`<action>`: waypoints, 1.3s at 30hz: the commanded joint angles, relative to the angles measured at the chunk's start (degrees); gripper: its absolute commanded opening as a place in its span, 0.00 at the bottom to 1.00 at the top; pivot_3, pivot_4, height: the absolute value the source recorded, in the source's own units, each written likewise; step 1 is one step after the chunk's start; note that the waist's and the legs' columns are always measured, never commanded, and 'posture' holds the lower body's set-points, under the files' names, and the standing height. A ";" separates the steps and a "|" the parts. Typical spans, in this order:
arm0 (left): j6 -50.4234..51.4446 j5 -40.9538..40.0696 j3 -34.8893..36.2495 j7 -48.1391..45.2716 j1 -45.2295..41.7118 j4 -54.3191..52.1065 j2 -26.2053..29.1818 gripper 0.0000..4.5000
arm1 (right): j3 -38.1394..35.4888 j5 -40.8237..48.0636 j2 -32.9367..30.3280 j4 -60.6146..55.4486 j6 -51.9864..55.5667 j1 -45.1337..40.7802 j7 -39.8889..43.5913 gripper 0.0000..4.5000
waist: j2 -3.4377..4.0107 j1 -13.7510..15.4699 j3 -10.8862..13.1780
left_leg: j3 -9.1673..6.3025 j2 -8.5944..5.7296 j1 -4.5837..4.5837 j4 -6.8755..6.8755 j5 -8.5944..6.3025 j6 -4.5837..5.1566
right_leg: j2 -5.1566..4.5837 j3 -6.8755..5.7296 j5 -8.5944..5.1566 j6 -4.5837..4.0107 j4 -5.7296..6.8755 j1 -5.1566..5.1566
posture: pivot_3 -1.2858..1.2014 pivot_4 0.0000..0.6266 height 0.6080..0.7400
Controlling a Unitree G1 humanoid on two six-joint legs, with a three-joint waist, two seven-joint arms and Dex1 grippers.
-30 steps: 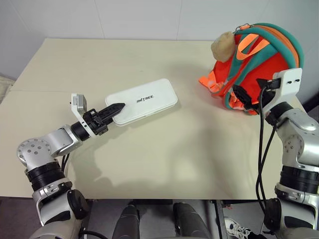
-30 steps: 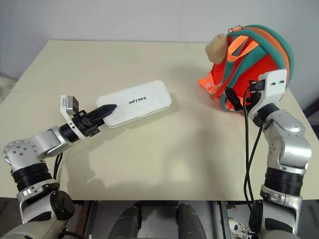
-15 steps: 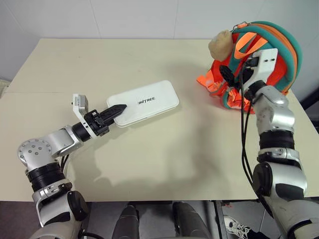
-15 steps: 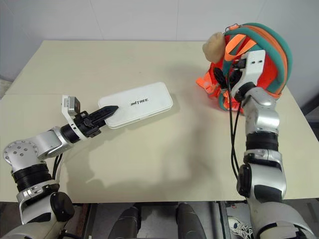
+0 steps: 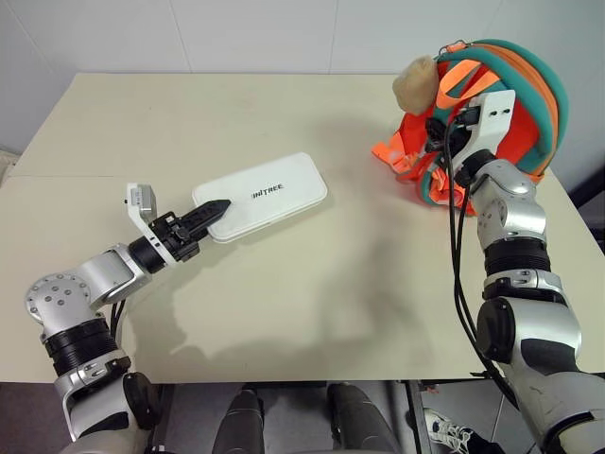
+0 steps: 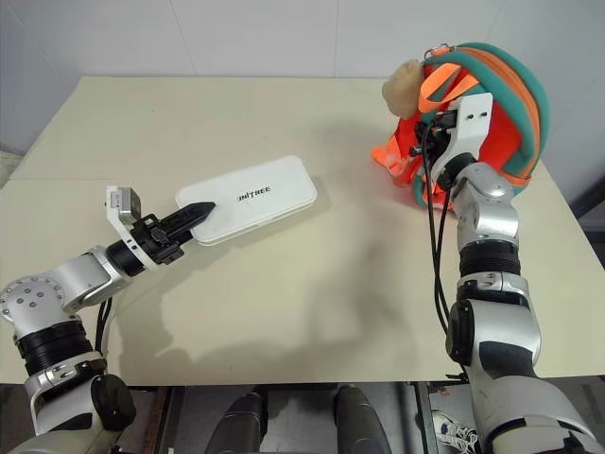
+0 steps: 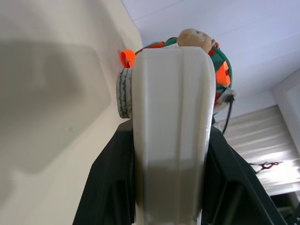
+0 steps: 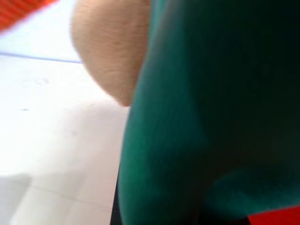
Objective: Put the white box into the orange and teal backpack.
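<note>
The white box is held level above the tabletop, lettering up, well apart from the orange and teal backpack at the far right corner. The left gripper reaches in level from the near left and has its jaws closed on the box's near short end; in the left wrist view the box runs straight out between the black fingers toward the backpack. Held by one end like that, the box can probably be carried lengthwise and slid into an opening.

The right gripper is pressed in among the backpack's teal straps, just below the plush toy. That looks like a move to steady the backpack or pull it open. Its jaws are buried in fabric and behind the white wrist housing, so I cannot tell what they are closing on; most likely a strap, but that is a guess.

The backpack's opening is not visible from the head, so which way it faces stays unclear. The box's underside and the lower left finger are hidden too.
</note>
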 commanded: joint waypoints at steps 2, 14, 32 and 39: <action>-2.51 -1.13 0.79 -1.52 -0.78 0.33 3.10 0.29 | 1.85 6.18 -0.05 -17.01 9.58 2.31 6.49 0.00 | 0.00 0.09 0.00 | 0.00 0.00 0.00 -0.02 0.00 0.00 | 0.00 0.00 0.00 0.00 -0.01 -0.01 | 0.52 0.24 1.00; -7.20 3.39 -1.71 -7.38 -3.85 7.75 10.52 0.29 | 2.92 27.48 -3.26 -53.43 37.76 8.32 12.57 0.00 | 0.03 0.34 0.02 | -0.01 0.01 -0.03 -0.10 -0.07 0.10 | 0.00 -0.01 -0.04 -0.01 -0.03 -0.09 | 0.52 0.24 1.00; -8.58 11.82 -6.67 -20.13 -6.41 11.39 19.21 0.29 | 8.98 39.41 -17.42 -67.07 44.34 15.53 28.79 0.00 | -0.01 0.42 0.02 | 0.00 0.01 -0.09 -0.11 -0.14 0.20 | -0.01 -0.04 -0.06 -0.04 -0.14 -0.11 | 0.52 0.24 1.00; -14.50 14.71 -6.97 -29.76 -1.93 3.67 23.82 0.29 | 9.84 36.83 -16.05 -68.39 38.54 21.27 29.23 0.00 | -0.01 0.43 0.02 | 0.01 0.03 -0.08 -0.14 -0.15 0.19 | -0.02 -0.03 -0.08 -0.07 -0.16 -0.12 | 0.52 0.24 1.00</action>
